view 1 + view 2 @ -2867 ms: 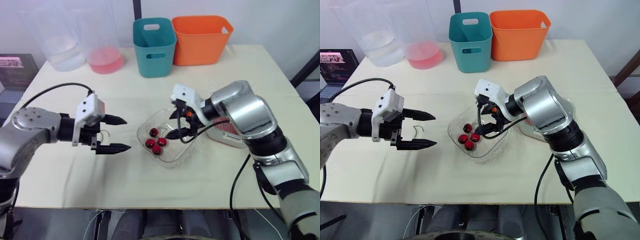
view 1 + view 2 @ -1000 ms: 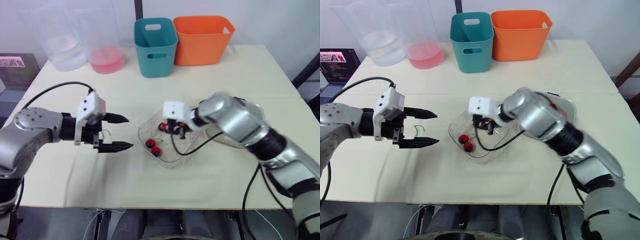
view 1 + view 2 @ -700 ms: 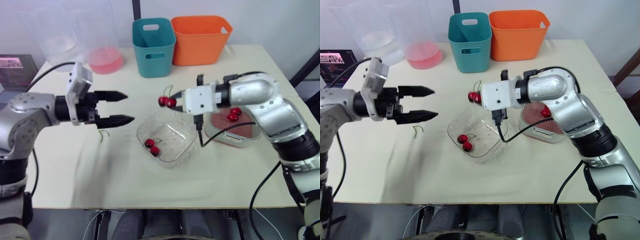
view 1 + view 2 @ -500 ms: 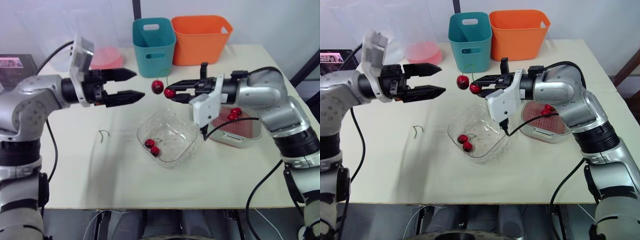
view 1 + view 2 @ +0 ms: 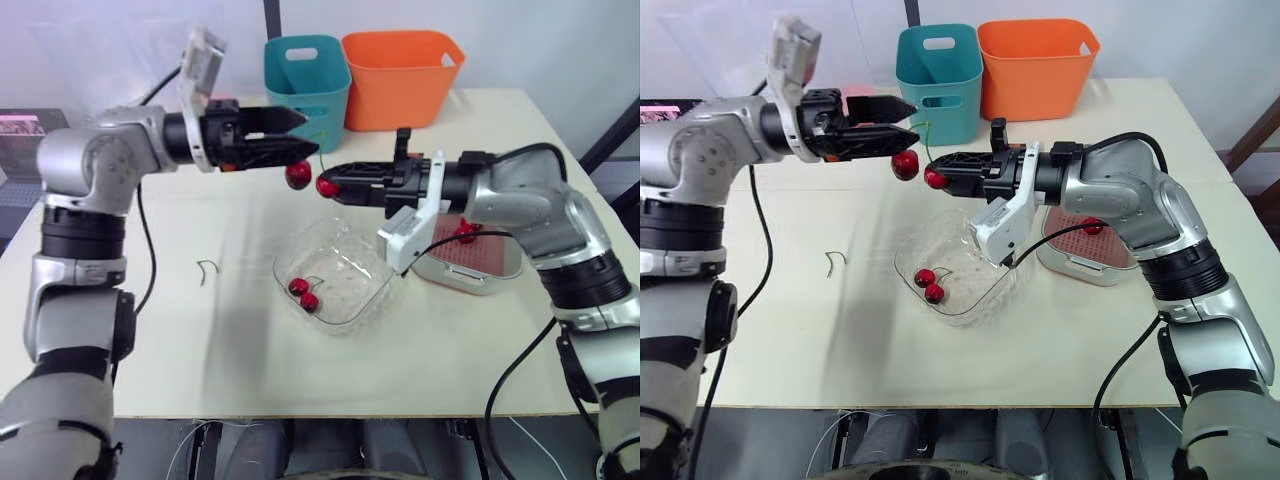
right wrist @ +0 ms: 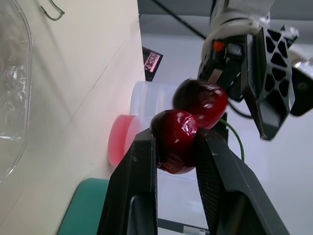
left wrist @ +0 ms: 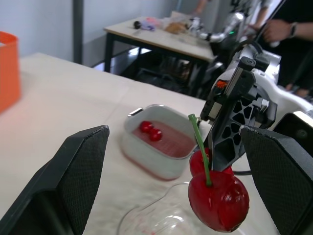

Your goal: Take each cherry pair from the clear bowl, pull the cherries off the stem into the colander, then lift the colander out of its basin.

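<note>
My right gripper (image 5: 328,182) is shut on one red cherry (image 6: 175,139) of a pair, held in the air above the clear bowl (image 5: 350,258). The pair's second cherry (image 5: 297,175) hangs on its green stem (image 7: 200,147) just left of it. My left gripper (image 5: 310,134) is open, its fingers wide apart, and in the left wrist view this second cherry (image 7: 217,198) sits between them. Another cherry pair (image 5: 305,293) lies in the bowl. The red colander in its pale basin (image 5: 470,285) stands right of the bowl, with cherries (image 5: 465,232) in it.
A teal bin (image 5: 308,90) and an orange bin (image 5: 403,78) stand at the back of the table. A bare green stem (image 5: 207,270) lies on the table left of the bowl. A clear tub (image 5: 730,60) stands at the back left.
My right gripper has lifted a cherry pair out of the bowl. My left arm has risen and moved right, bringing its open fingers up to the hanging cherry.
</note>
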Robot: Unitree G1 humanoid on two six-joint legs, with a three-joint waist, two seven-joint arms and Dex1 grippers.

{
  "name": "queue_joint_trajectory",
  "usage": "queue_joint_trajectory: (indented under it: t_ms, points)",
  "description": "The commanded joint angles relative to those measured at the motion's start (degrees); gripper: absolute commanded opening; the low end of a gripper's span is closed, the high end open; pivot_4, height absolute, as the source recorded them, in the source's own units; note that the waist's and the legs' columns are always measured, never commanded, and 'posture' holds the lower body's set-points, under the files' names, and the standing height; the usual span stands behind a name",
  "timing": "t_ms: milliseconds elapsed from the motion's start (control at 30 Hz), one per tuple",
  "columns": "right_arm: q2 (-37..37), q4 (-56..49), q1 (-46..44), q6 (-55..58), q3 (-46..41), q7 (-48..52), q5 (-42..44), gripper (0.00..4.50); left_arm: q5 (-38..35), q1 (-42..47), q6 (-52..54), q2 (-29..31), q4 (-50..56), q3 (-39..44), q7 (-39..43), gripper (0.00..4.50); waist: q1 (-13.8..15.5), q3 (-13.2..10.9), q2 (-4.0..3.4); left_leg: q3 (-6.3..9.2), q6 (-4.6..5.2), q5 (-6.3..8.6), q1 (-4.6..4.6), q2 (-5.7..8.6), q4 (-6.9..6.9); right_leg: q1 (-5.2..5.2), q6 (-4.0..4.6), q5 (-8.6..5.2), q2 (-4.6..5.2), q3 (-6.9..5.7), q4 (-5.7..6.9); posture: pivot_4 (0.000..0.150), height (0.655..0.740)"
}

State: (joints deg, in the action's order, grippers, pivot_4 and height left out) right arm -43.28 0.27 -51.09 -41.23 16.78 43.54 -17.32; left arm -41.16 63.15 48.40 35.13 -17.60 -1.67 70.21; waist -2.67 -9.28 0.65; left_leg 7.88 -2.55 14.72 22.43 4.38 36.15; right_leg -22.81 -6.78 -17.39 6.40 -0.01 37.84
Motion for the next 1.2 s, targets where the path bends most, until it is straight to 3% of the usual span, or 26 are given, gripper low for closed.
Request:
queue_joint_trajectory:
  t_ms: [33, 200, 267, 300, 533, 733, 833, 1000, 1100, 1200]
  points:
    - [0.51, -2.15, -0.38, 0.25, -1.65, -0.7, 0.29, 0.69, 0.92, 2.7, -0.37, -0.98, -1.02, -0.03, 2.07, 4.5, -0.04, 0.0, 0.0, 0.0, 0.0, 0.0, 0.0, 0.0, 0.0, 0.0, 0.0, 0.0, 0.0, 0.0, 0.0, 0.15, 0.7394]
    - [0.83, -3.03, 0.0, 1.02, -1.59, -0.59, 0.45, 0.69, 1.19, 3.84, 0.58, -3.36, -2.53, 0.42, 2.86, 4.5, -0.04, 0.0, 0.0, 0.01, 0.0, 0.0, 0.0, -0.01, 0.0, -0.01, 0.0, 0.0, -0.02, 0.0, 0.03, 0.15, 0.7394]
    - [0.93, -3.26, 0.18, 1.8, -1.78, -0.56, 0.28, 0.68, 1.84, 4.26, 0.21, -4.08, -3.06, 0.41, 2.69, 3.96, -0.03, 0.0, 0.0, 0.01, 0.0, 0.0, 0.0, -0.01, 0.0, -0.01, 0.0, 0.0, -0.01, 0.0, 0.03, 0.15, 0.7394]
    - [1.01, -3.36, 0.22, 2.06, -1.86, -0.61, 0.2, 0.68, 2.12, 4.39, 0.09, -4.32, -3.21, 0.41, 2.74, 3.62, -0.03, 0.0, 0.0, 0.01, 0.0, 0.0, 0.0, -0.01, 0.01, -0.01, 0.0, 0.0, -0.01, 0.0, 0.03, 0.15, 0.7394]
    - [0.59, -3.1, -0.31, 1.74, -2.14, -0.71, -0.21, 0.68, 3.1, 4.25, 0.48, -4.83, -2.79, 0.1, 3.78, 0.04, -0.04, 0.0, 0.0, 0.01, 0.0, 0.0, 0.0, -0.01, 0.01, -0.01, 0.0, 0.0, -0.01, 0.0, 0.05, 0.15, 0.7394]
    - [0.15, -3.21, 0.11, 2.38, -2.34, -0.23, 0.14, 0.68, 2.98, 3.87, 0.1, -4.67, -2.94, 1.43, 4.26, 0.04, -0.01, 0.0, 0.0, 0.01, 0.0, 0.0, 0.0, -0.01, 0.01, -0.02, 0.0, 0.0, -0.01, 0.0, 0.06, 0.15, 0.7394]
    - [-0.61, -4.16, 2.16, 7.22, -3.06, 2.32, 4.87, 1.94, 2.74, 3.64, -0.35, -4.31, -2.71, 2.47, 4.55, 0.0, 0.0, 0.0, 0.0, 0.02, 0.0, 0.0, 0.0, -0.01, 0.01, -0.01, 0.0, 0.0, -0.01, 0.0, 0.06, 0.15, 0.7394]
    - [-0.96, -11.23, 10.71, 28.79, -8.87, 6.34, 21.99, 4.35, 1.51, 2.56, -0.73, -3.04, -0.96, 4.98, 4.71, 0.0, 0.13, 0.0, 0.0, 0.06, 0.0, 0.0, 0.0, -0.11, 0.03, 0.05, 0.0, 0.0, 0.02, -0.01, 0.05, 0.15, 0.7394]
    - [0.03, -16.37, 14.1, 47.37, -12.78, 5.26, 33.69, 4.44, 1.08, 1.66, -0.88, -3.29, 0.84, 6.2, 3.76, 0.0, 0.15, 0.0, 0.0, 0.06, 0.0, 0.0, 0.0, -0.11, 0.04, 0.05, 0.0, 0.0, 0.03, -0.02, 0.06, 0.15, 0.7394]
    - [3.08, -21.11, 13.79, 75.26, -18.31, -2.05, 56.63, 4.44, 0.53, -0.08, -1.43, -3.97, 4.44, 6.64, 2.73, 0.0, 0.03, 0.0, 0.0, 0.08, 0.0, 0.0, 0.0, -0.16, 0.04, 0.05, 0.01, 0.0, 0.03, -0.02, 0.07, 0.15, 0.7394]
